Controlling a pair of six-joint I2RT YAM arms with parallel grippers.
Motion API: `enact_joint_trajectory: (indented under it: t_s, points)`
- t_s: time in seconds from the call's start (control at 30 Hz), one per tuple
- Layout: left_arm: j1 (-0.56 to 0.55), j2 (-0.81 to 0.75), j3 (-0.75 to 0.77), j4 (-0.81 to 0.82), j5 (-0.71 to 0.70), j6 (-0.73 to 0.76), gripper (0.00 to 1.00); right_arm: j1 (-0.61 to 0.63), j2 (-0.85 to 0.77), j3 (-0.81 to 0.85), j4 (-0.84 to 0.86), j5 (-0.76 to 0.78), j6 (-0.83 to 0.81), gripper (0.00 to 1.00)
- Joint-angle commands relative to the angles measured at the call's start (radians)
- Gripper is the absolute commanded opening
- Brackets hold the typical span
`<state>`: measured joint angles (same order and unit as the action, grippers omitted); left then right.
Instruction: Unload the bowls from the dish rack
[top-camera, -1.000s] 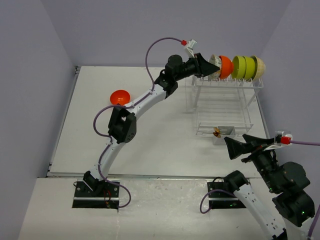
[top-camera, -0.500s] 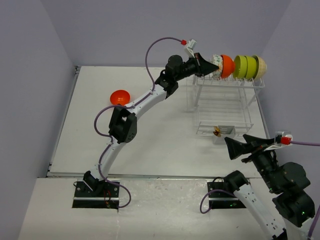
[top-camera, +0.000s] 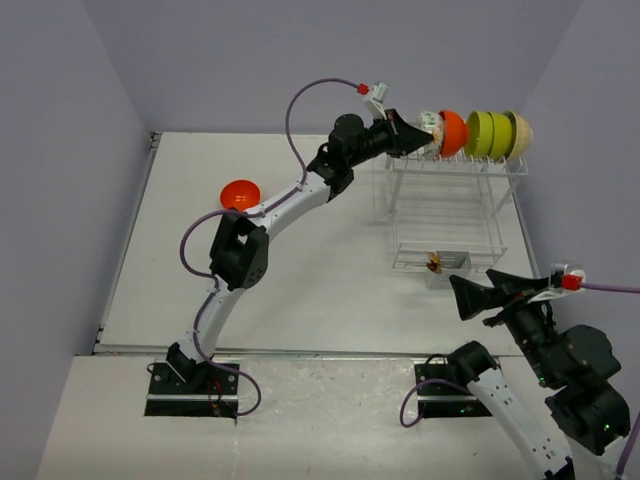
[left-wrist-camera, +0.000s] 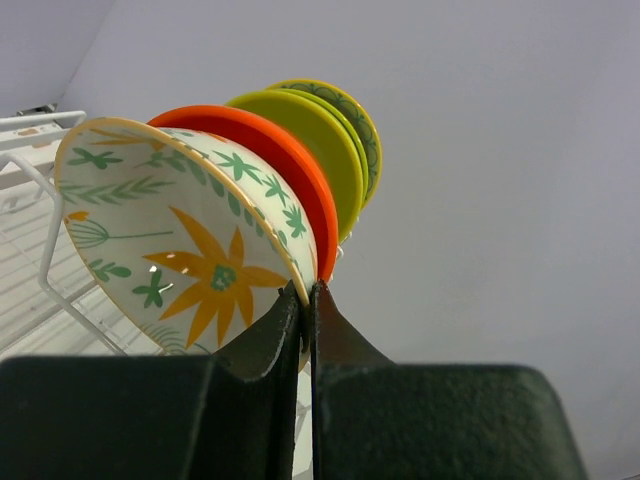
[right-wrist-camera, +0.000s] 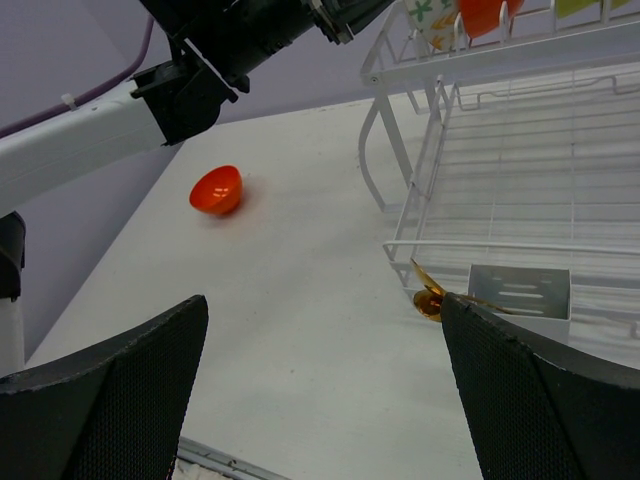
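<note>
The white wire dish rack (top-camera: 450, 205) stands at the back right. On its top tier stand the floral white bowl (top-camera: 432, 134), an orange bowl (top-camera: 453, 132), two lime green bowls (top-camera: 487, 134) and a beige bowl (top-camera: 520, 134). My left gripper (top-camera: 424, 134) is shut on the rim of the floral bowl (left-wrist-camera: 190, 240); the orange bowl (left-wrist-camera: 290, 170) stands right behind it. A second orange bowl (top-camera: 240, 194) lies on the table at the left, also in the right wrist view (right-wrist-camera: 216, 190). My right gripper (right-wrist-camera: 325, 380) is open and empty near the rack's front.
A small cutlery basket (top-camera: 440, 266) with gold utensils (right-wrist-camera: 432, 298) hangs at the rack's front. The purple walls close in at back and right. The left arm (top-camera: 280, 205) stretches diagonally across the table.
My left gripper has closed on the floral bowl's rim. The right arm has not moved.
</note>
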<state>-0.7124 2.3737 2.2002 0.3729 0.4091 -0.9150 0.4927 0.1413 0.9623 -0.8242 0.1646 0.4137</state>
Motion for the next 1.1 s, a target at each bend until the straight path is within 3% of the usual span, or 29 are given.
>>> enact_joint_trajectory:
  t_s: [0.0, 0.5, 0.77, 0.97, 1.07]
  points:
    - [-0.005, -0.128, -0.037, 0.095, -0.035, 0.050, 0.00, 0.006, 0.001, 0.023, -0.004, 0.000, -0.018, 0.99]
    - [-0.004, -0.228, -0.160, 0.227, -0.049, 0.062, 0.00, 0.004, 0.003, 0.029, -0.009, -0.002, -0.021, 0.99]
    - [-0.002, -0.326, -0.166, 0.095, -0.079, 0.180, 0.00, 0.006, 0.018, 0.035, 0.002, -0.017, -0.018, 0.99]
    - [-0.002, -0.456, -0.255, 0.003, -0.121, 0.301, 0.00, 0.004, 0.021, 0.026, 0.016, -0.016, -0.015, 0.99]
    - [-0.002, -0.516, -0.270, -0.168, -0.188, 0.416, 0.00, 0.006, 0.027, 0.036, 0.004, -0.010, -0.018, 0.99]
